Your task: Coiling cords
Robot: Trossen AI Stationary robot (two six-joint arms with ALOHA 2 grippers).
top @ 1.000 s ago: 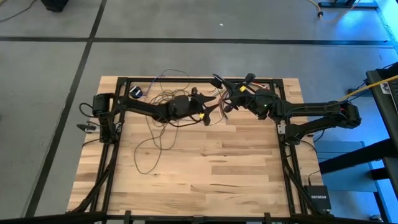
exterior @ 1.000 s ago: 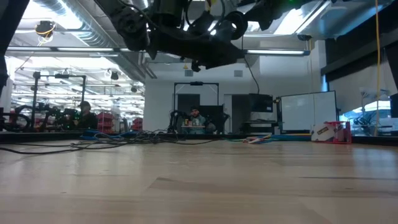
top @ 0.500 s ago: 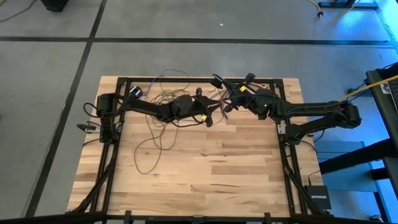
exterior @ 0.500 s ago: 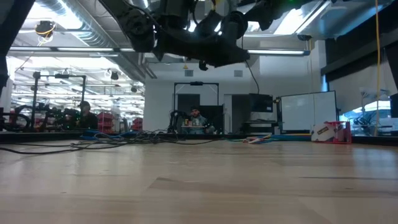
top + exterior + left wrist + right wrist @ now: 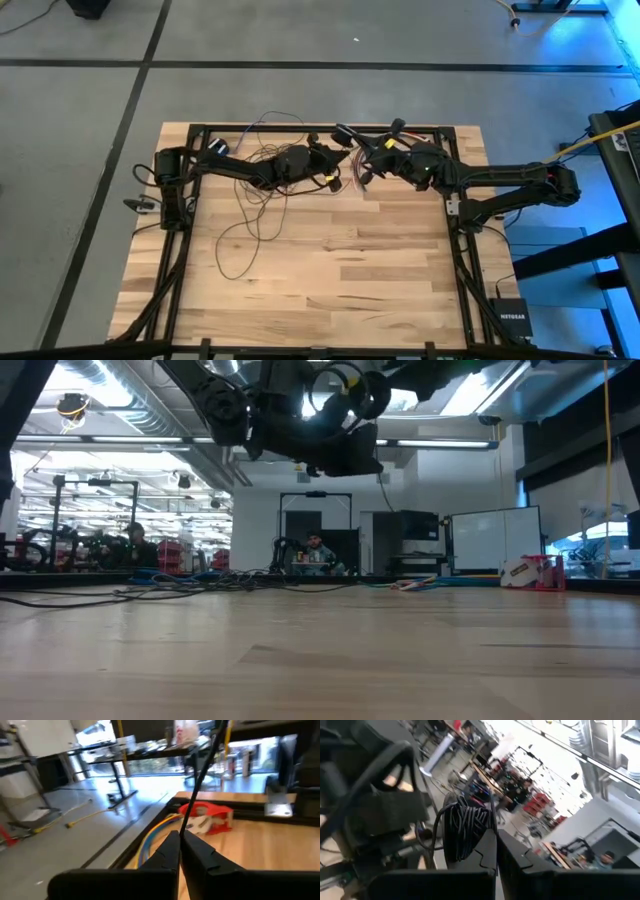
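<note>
Both grippers meet near the far edge of a wooden table (image 5: 330, 260), raised above its surface. Coming in from the left side, the left gripper (image 5: 338, 160) has its fingers (image 5: 170, 851) pressed tight together, pinching a thin dark strand of the cords (image 5: 262, 190) that runs up and away from the fingertips. Reaching from the right side, the right gripper (image 5: 360, 150) is also clamped shut, with a bundle of many dark turns of the cords wound together just in front of its fingertips. The rest of the cords sprawls in loose loops over the left half of the table, below and beside the left arm, with one long loop trailing toward the near side. Beyond the left gripper, near the table's frame, lies a red block (image 5: 207, 816) with a short bundle of coloured wires (image 5: 152, 836) beside it. Beyond the table, a person (image 5: 316, 552) sits at a desk in the workshop.
</note>
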